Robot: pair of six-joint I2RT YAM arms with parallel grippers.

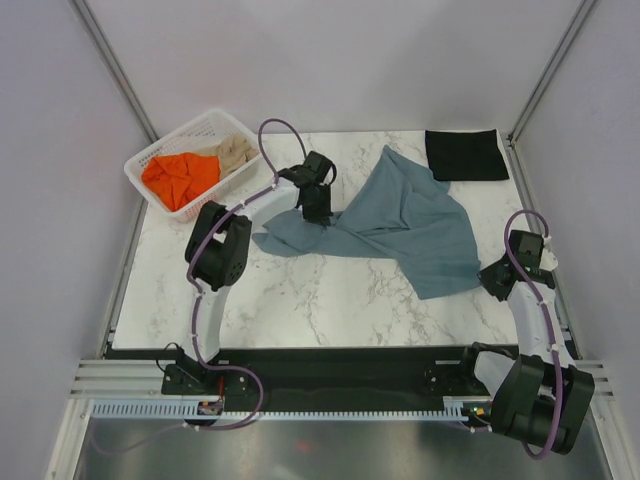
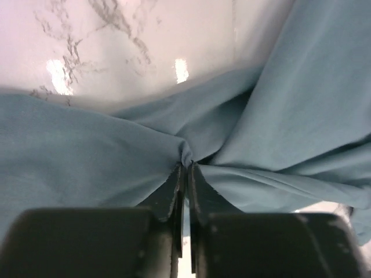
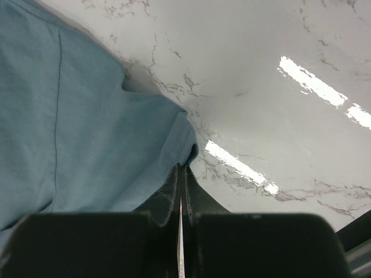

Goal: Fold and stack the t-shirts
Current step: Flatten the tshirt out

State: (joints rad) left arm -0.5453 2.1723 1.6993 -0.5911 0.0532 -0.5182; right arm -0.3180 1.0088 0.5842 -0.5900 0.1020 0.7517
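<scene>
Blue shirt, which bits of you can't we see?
- Top view: the left pincer covers where the blue shirt is pinched.
- Left wrist view: the shirt runs off the picture's edges.
- Right wrist view: most of it is cut off left.
- Every view: crumpling hides its neck.

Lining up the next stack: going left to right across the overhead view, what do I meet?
orange t-shirt → beige t-shirt → left gripper → black t-shirt. The blue-grey t-shirt spans the middle, so it is left unplaced.
</scene>
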